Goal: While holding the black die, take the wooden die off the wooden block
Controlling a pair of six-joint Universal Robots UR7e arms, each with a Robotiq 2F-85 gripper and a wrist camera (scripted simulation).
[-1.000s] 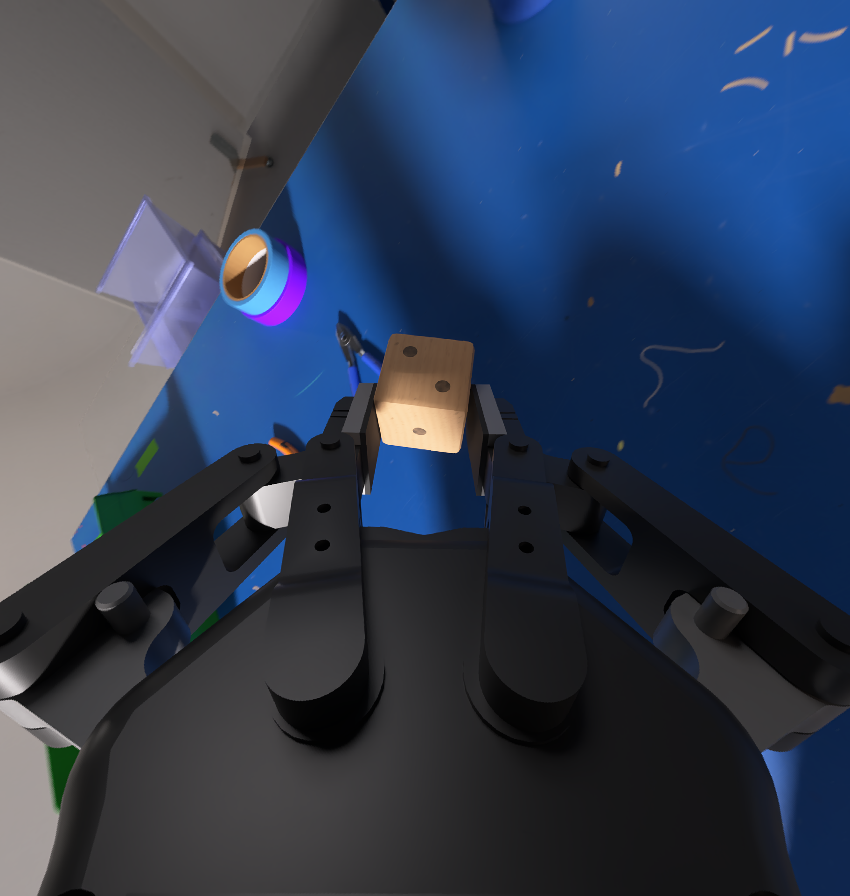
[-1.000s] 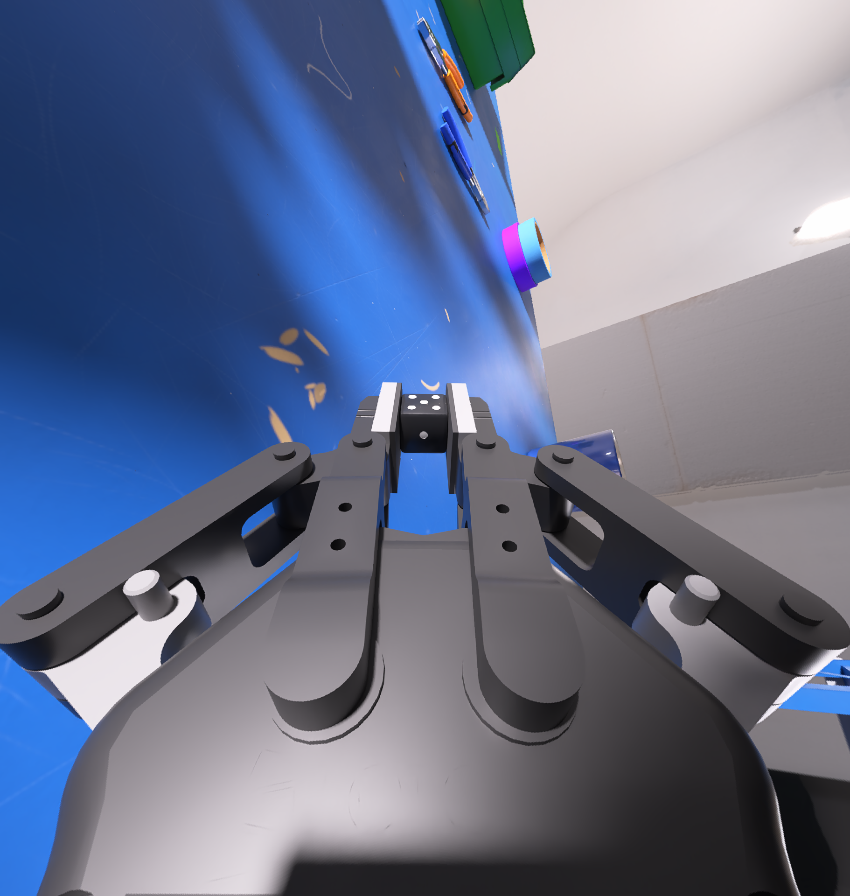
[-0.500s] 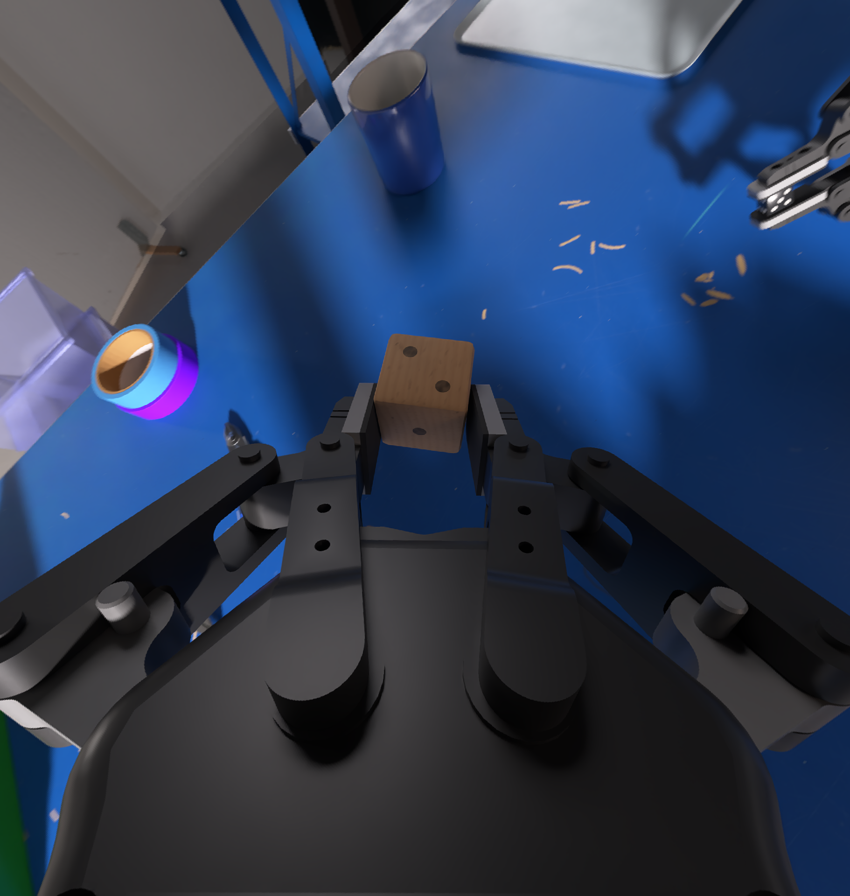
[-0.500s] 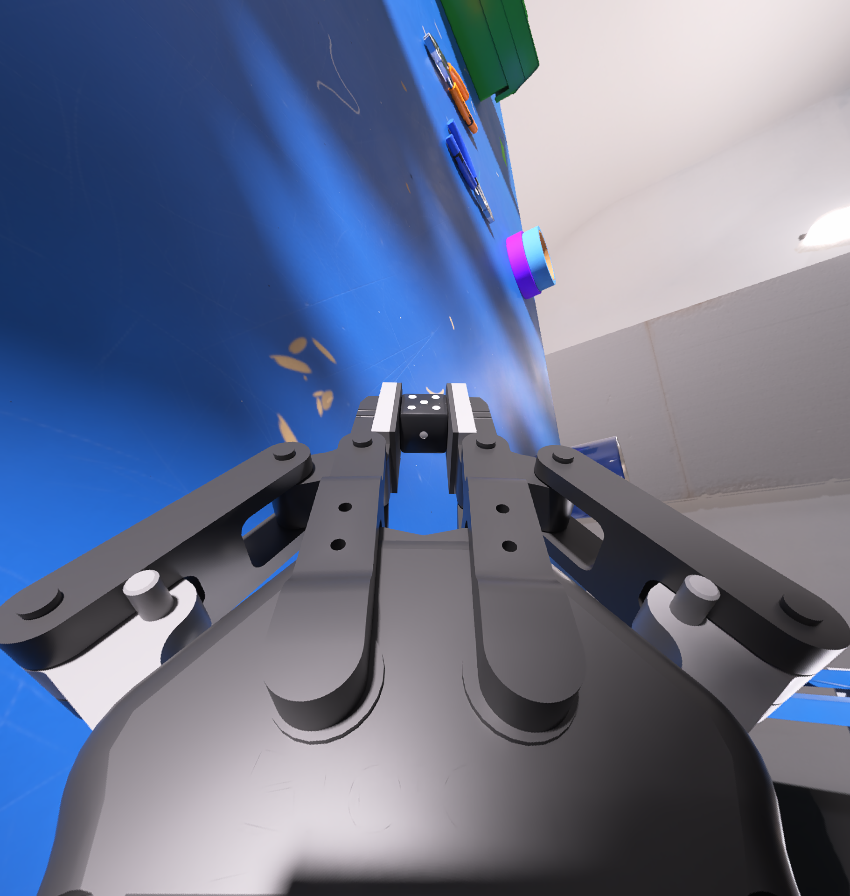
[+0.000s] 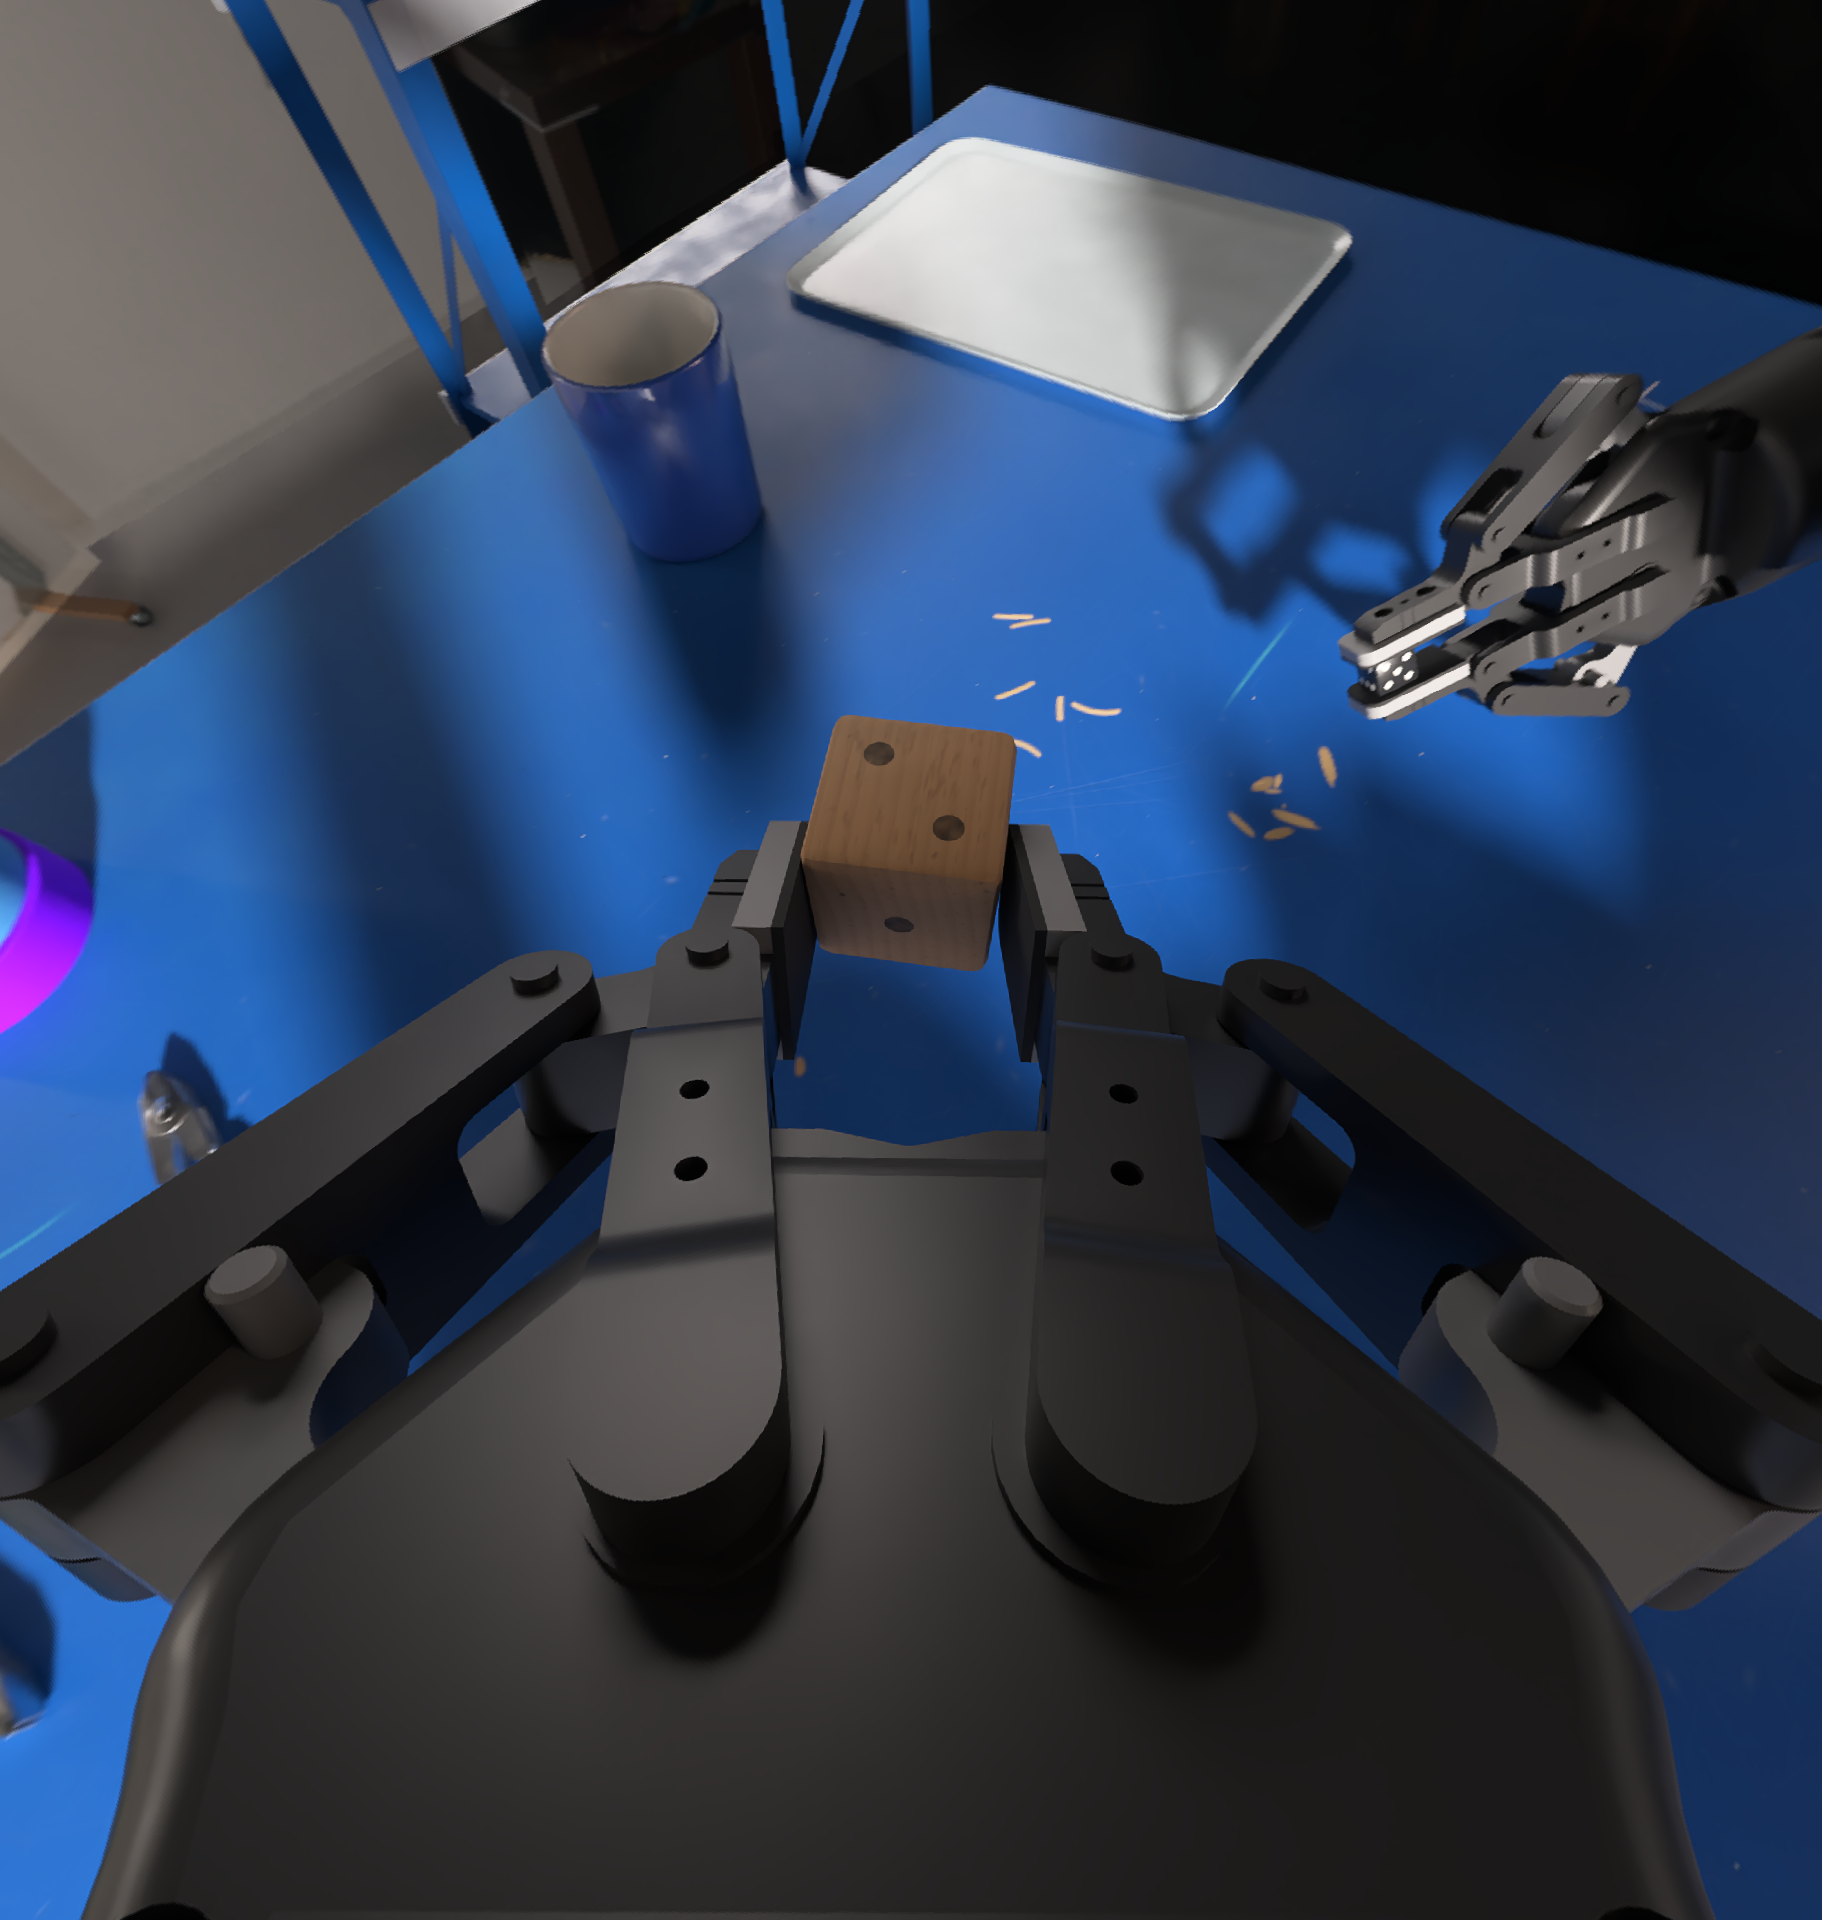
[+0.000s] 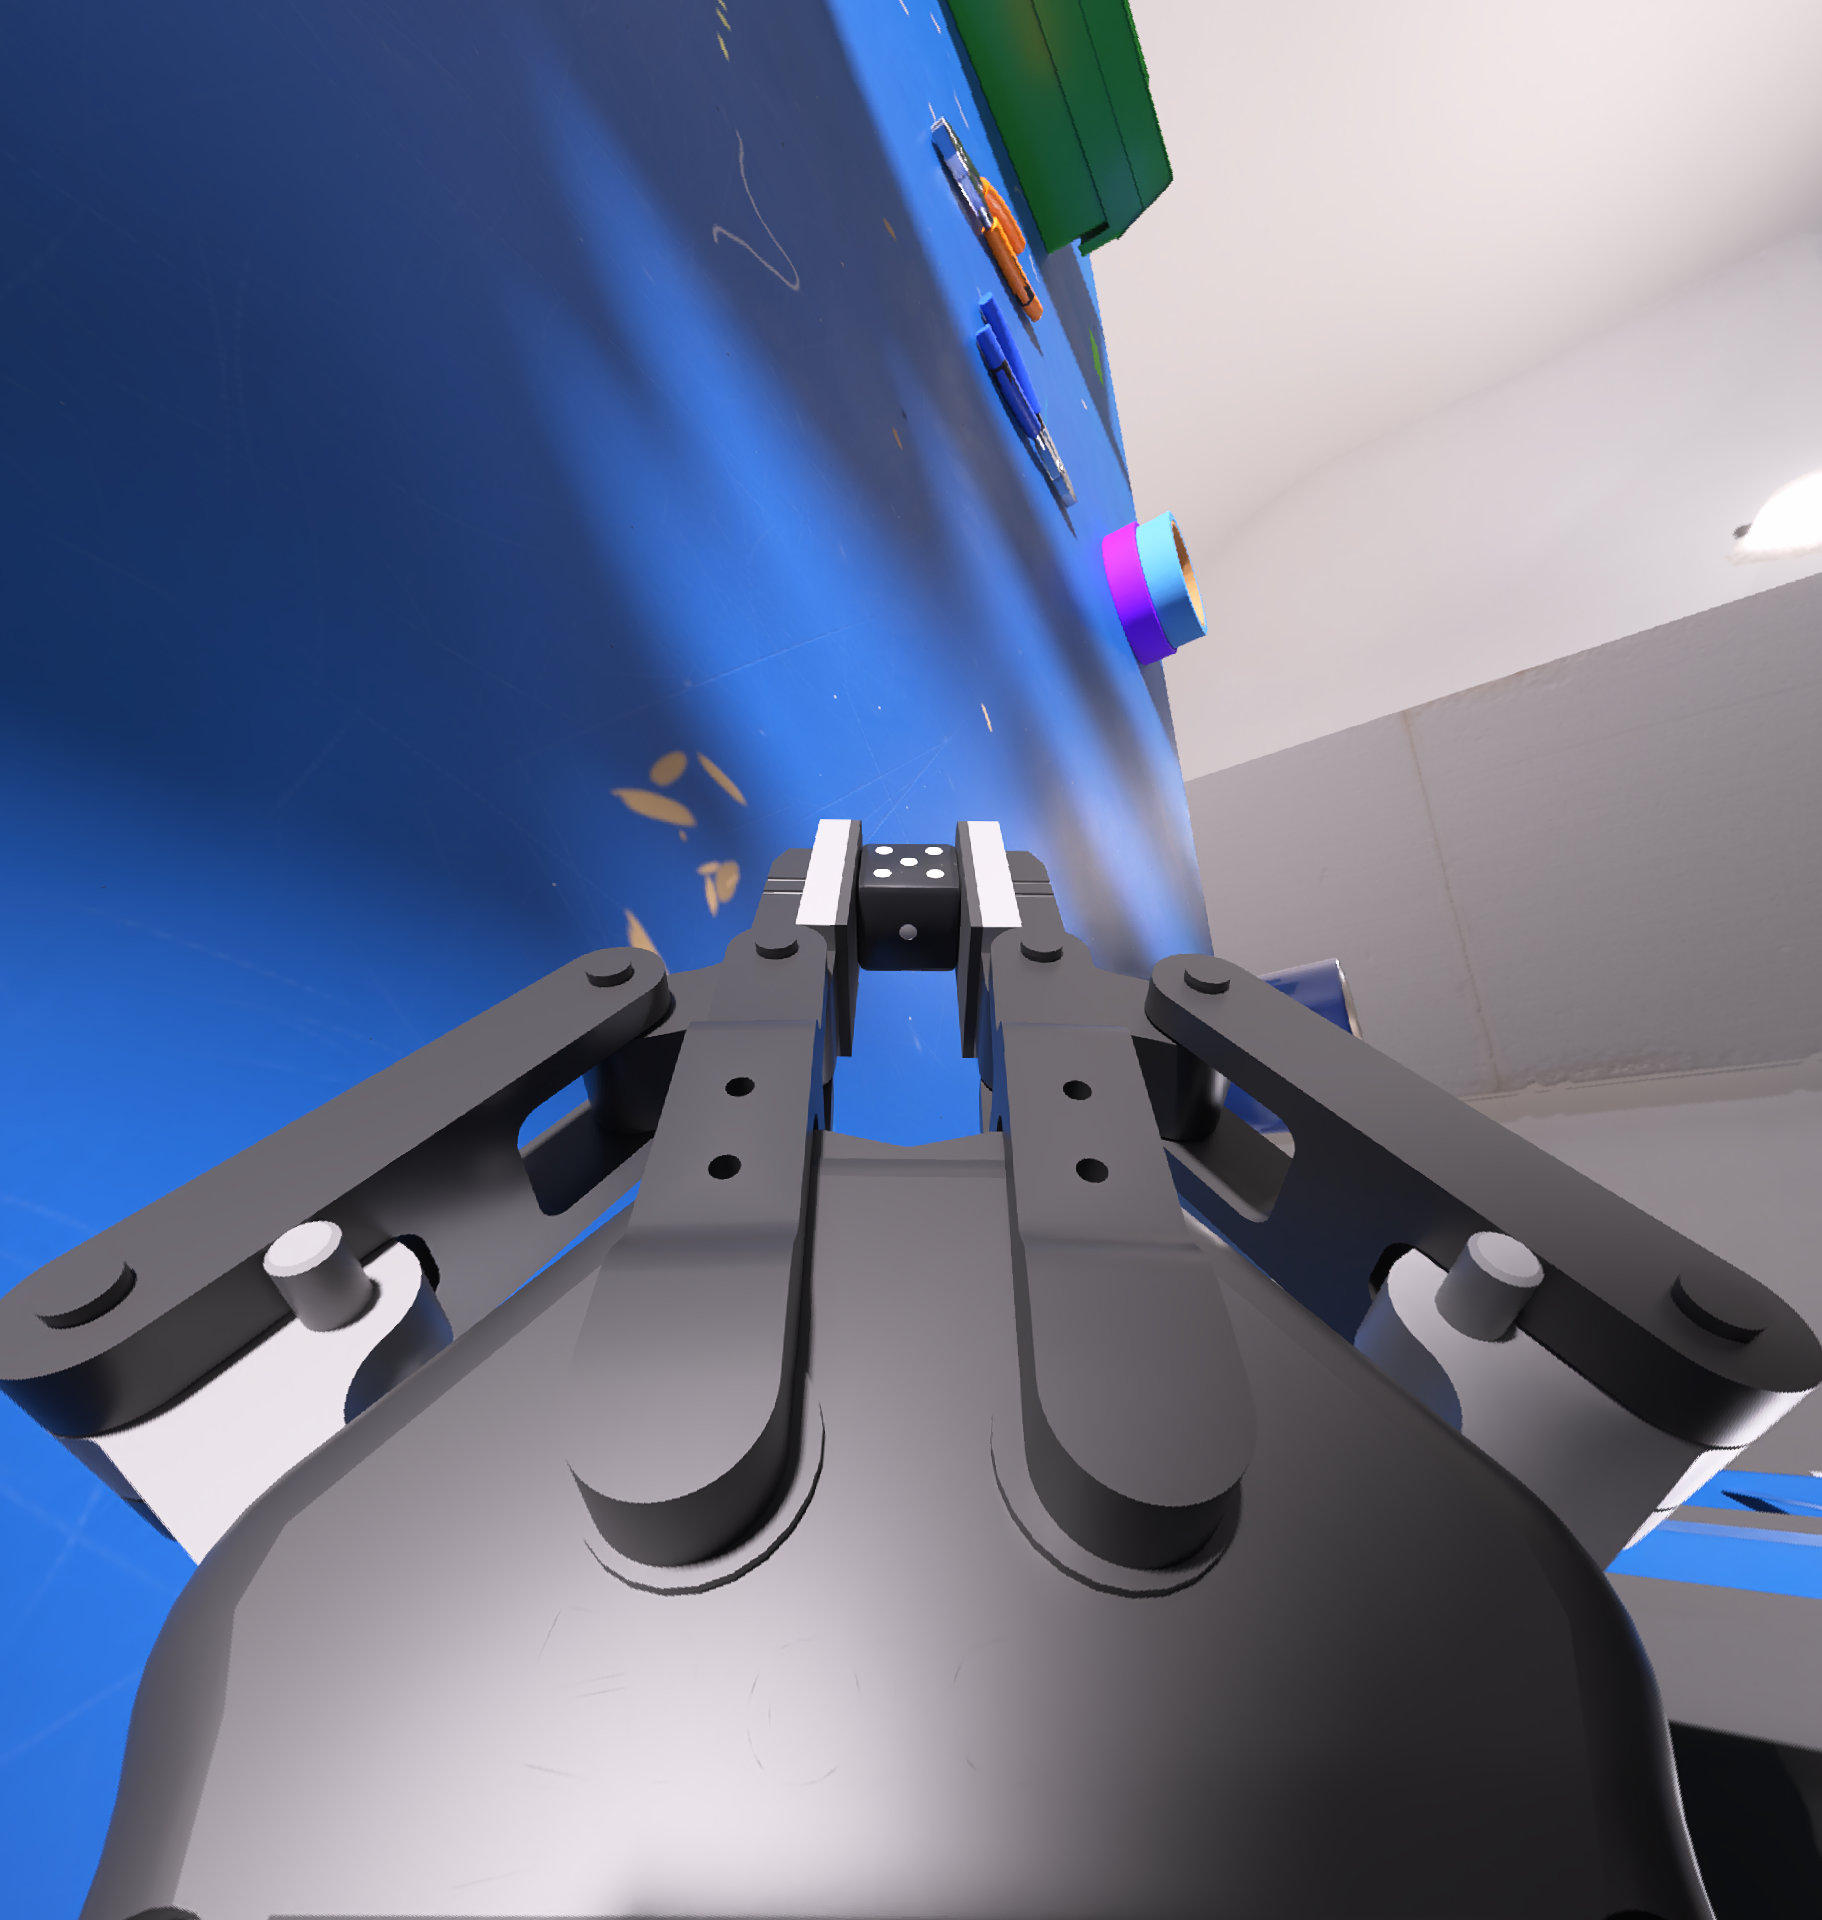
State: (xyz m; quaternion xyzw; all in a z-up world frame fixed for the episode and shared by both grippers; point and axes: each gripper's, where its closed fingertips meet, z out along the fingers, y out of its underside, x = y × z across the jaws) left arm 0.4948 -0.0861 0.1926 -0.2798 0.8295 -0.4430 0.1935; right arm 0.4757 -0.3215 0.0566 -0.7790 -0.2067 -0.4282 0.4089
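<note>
Left wrist view: the wooden die is seen clamped in the left claw, raised above the table with no wooden block visible, while the black die is gripped by the right claw, so removal is judged done.

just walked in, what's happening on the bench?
Both arms are holding dice in the air above the blue table. The left gripper is shut on the wooden die; the right gripper is shut on the black die. No wooden block is in view. A blue cup and metal tray sit untouched.
</note>
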